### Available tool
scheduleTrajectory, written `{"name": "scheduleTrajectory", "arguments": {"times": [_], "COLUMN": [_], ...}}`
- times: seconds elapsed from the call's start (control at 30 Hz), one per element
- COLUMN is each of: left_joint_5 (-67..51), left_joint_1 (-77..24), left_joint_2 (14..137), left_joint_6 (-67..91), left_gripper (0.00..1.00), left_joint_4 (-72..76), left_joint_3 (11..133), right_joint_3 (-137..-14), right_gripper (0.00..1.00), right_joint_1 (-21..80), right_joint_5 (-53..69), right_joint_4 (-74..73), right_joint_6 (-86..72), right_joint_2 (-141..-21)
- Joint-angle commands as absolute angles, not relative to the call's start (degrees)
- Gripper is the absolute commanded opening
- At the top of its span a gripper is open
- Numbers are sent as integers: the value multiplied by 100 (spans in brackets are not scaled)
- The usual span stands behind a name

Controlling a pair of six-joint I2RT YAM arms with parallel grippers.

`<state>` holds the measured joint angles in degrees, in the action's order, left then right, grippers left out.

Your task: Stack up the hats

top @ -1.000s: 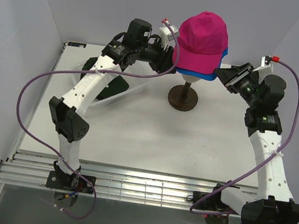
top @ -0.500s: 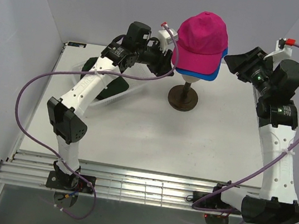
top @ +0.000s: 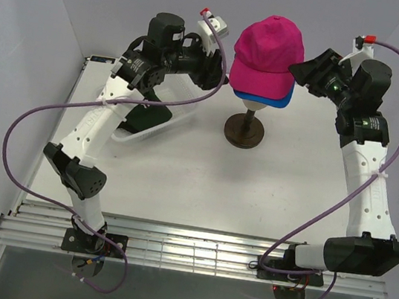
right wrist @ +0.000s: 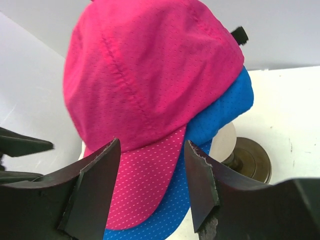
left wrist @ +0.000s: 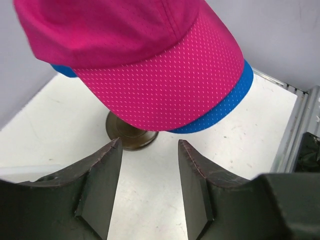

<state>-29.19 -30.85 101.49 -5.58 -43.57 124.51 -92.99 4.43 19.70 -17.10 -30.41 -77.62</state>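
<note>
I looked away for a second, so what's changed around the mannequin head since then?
Both arms lifted: the left gripper rose slightly beside the pink cap, and the right gripper climbed from brim level to its side. Both are open, holding nothing. The pink cap stays on the blue cap on the mannequin head.

Pink cap over blue cap fills the gap between left claw and right claw. The near table lies open; what looks like a basket crowds its left rear.
</note>
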Motion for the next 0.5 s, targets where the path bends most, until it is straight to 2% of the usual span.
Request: {"name": "scheduleTrajectory", "arguments": {"times": [0.0, 0.2, 0.3, 0.47], "left_joint_5": [-2497, -2373, -2443, -2522], "left_joint_1": [-3024, -3023, -3023, -3023], "left_joint_2": [10028, 10634, 10784, 10802], "left_joint_6": [-615, -615, -571, -545], "left_gripper": [60, 61, 62, 62], "left_joint_4": [-4342, -4280, -4254, -4227], "left_joint_3": [12814, 13218, 13350, 13298], "right_joint_3": [-9318, -9009, -8947, -8649], "right_gripper": [60, 60, 51, 47], "right_joint_1": [466, 457, 457, 448], "right_joint_5": [2057, 2109, 2066, 1609], "right_joint_4": [-1460, -1310, -1309, -1362], "right_joint_6": [-3129, -3182, -3208, -3164], "right_joint_2": [-7673, -7682, -7690, -7612]}}
